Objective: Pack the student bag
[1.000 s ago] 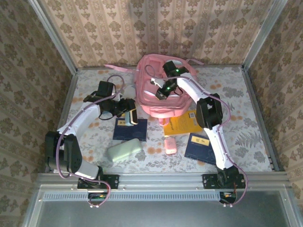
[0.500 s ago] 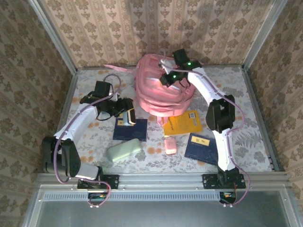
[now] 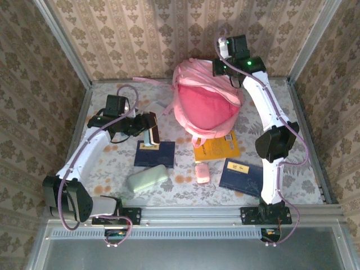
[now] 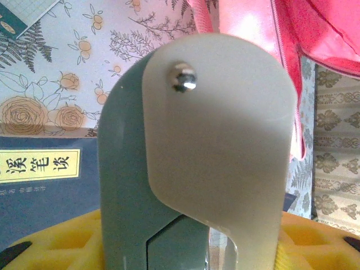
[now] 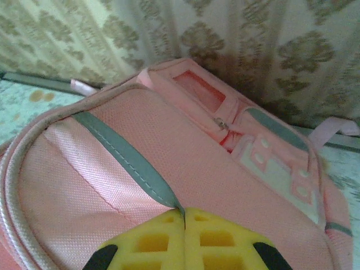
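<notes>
The student bag (image 3: 205, 107), a large pink backpack, lies at the back of the table with its mouth gaping and the pink lining showing. My right gripper (image 3: 225, 67) is above the bag's far edge, shut on its front flap. In the right wrist view the yellow fingers (image 5: 140, 242) pinch the pink fabric where a grey stripe (image 5: 124, 157) ends. My left gripper (image 3: 147, 125) hovers left of the bag, shut on a flat grey-green and cream case (image 4: 208, 146) with a metal rivet. The case stands upright between the yellow fingers (image 4: 50, 242).
A dark blue book (image 3: 154, 153) lies under the left gripper. Nearer the front are a pale green case (image 3: 147, 178), a small pink block (image 3: 202, 172), a yellow book (image 3: 216, 147) and a dark blue booklet (image 3: 241, 174). Patterned walls close in the back and both sides.
The right gripper has risen and moved toward the back wall with the flap, pulling the bag's mouth open. The left gripper has shifted slightly left and back, still holding the flat case.
</notes>
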`<move>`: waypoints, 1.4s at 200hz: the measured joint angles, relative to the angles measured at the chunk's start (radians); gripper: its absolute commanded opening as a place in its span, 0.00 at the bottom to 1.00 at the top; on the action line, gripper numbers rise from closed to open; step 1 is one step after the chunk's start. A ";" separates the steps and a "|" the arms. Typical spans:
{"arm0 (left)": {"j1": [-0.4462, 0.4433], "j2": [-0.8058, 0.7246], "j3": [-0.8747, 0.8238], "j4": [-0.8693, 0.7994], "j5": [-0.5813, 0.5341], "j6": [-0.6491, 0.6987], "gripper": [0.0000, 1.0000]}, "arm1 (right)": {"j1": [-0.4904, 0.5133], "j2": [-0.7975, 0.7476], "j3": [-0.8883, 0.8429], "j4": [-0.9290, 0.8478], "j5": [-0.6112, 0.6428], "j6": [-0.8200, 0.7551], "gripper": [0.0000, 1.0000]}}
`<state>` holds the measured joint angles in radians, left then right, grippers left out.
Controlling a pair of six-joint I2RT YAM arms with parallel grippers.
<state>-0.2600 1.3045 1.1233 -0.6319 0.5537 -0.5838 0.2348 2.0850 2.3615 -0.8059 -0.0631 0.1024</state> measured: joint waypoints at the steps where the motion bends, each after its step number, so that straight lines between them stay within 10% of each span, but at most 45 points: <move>1: 0.000 -0.002 0.000 0.000 0.000 0.000 0.49 | 0.000 -0.001 0.001 -0.001 0.002 0.000 0.00; 109: 0.000 -0.077 0.000 -0.012 0.000 -0.001 0.49 | -0.029 -0.309 -0.010 0.005 0.193 0.033 0.00; 173: 0.000 -0.085 -0.020 0.007 0.002 -0.008 0.49 | -0.029 -0.401 -0.562 0.119 -0.050 -0.013 0.57; 280: 0.000 -0.078 -0.060 0.029 0.027 -0.008 0.50 | -0.036 -0.034 -0.613 0.101 -0.447 -0.119 0.56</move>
<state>-0.2600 1.2266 1.0630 -0.6033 0.5808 -0.5915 0.1986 2.0514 1.7489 -0.7044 -0.5106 -0.0162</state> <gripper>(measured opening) 0.536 0.559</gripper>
